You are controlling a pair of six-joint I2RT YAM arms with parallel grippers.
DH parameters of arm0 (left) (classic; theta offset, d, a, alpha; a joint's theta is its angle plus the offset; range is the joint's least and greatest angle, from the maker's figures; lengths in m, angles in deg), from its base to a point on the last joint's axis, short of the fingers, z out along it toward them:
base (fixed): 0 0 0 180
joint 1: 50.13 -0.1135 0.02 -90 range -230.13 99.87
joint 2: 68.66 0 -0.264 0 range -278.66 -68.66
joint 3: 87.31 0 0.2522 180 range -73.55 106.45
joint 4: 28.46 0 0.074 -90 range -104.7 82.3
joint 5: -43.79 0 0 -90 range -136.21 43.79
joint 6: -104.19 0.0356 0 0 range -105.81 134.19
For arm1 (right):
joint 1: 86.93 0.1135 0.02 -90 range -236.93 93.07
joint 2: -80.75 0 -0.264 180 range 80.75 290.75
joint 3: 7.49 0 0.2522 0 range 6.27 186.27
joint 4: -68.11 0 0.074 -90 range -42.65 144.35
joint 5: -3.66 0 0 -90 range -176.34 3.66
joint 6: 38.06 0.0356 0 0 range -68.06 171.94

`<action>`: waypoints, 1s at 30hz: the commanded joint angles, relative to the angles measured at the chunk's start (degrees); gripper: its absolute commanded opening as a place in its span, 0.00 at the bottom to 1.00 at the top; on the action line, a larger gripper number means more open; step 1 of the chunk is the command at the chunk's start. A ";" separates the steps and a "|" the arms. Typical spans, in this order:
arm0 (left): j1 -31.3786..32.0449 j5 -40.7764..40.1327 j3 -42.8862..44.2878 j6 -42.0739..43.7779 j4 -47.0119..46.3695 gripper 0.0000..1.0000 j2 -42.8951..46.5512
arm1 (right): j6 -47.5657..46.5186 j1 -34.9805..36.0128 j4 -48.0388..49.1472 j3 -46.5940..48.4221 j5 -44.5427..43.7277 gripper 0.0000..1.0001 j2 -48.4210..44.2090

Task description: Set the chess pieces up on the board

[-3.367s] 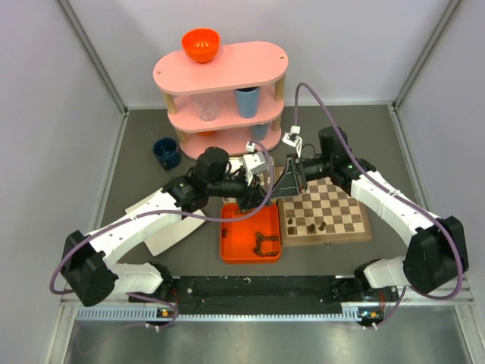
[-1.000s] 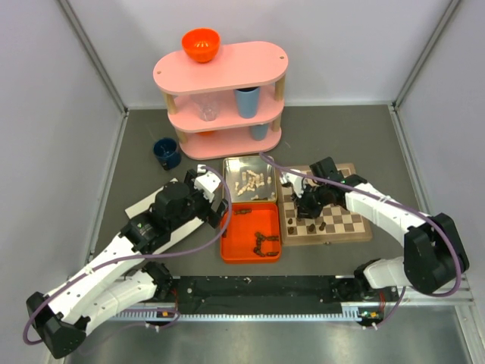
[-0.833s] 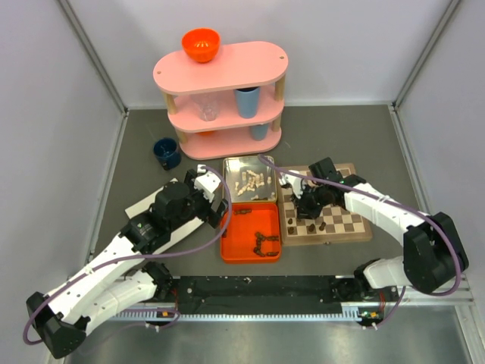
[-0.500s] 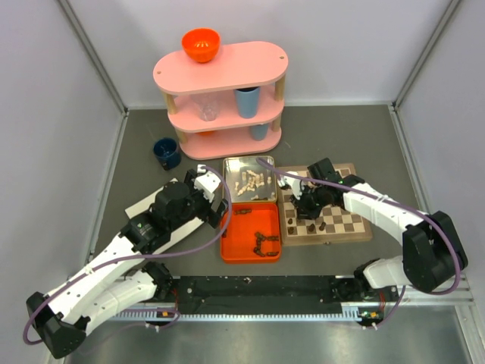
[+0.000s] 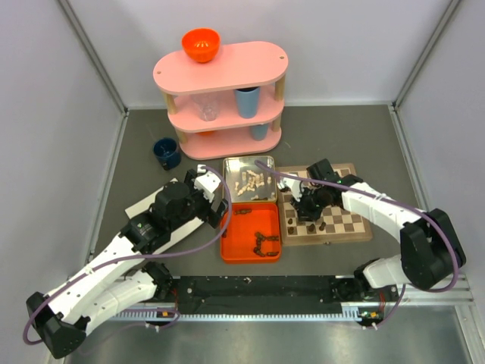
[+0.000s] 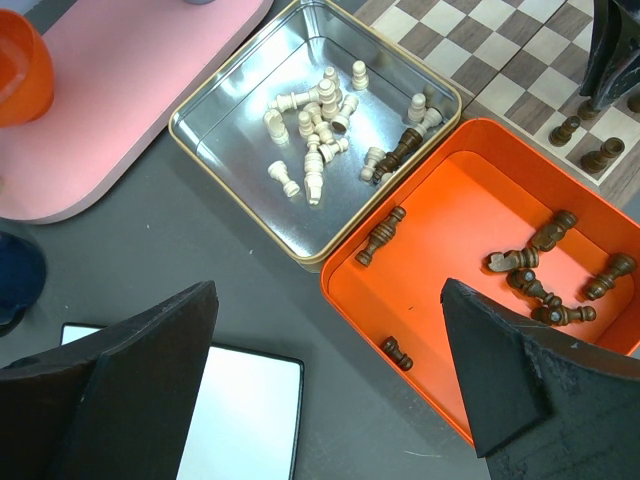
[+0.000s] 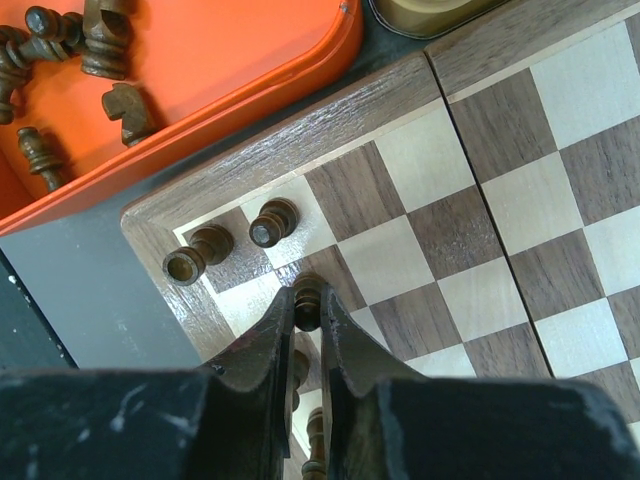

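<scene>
Grey bench (image 5: 341, 129) in a white-walled enclosure carries the board (image 5: 350, 221) right of centre. It lies flat, with its left edge just beside an orange tray (image 6: 470, 210) and a silver tin (image 6: 240, 110).

Right claw (image 7: 308, 318): closed on the head of a dark pawn (image 7: 308, 290), which stands upright on the board near the corner closest to the tray. Two more dark pawns (image 7: 272, 222) stand upright just beyond the fingertips, nearer that corner, apart from each other and from the gripped one. Most other squares in the wrist view are bare.

Tray: loose dark pieces (image 6: 535, 285) lie on their sides, most of them clustered toward one end.

Tin: touching the tray's far wall. It holds a scatter of cream pieces (image 6: 315, 140), with a single dark one against its wall nearest the tray.

Left claw (image 6: 330, 300): fingers spread wide, holding nothing, hanging above the place where tin and tray meet. A white sheet (image 6: 245, 410) lies on the bench beneath it.

At the back stand a pink three-tier shelf (image 5: 227, 68) with an orange bowl (image 5: 201, 44) on top, and a dark blue cup (image 5: 166, 152) on the bench to its left.
</scene>
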 commanded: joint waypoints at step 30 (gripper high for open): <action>-0.19 17.77 4.13 -10.75 -1.64 0.93 -3.73 | 0.95 -9.36 -2.70 5.56 11.47 0.45 -8.57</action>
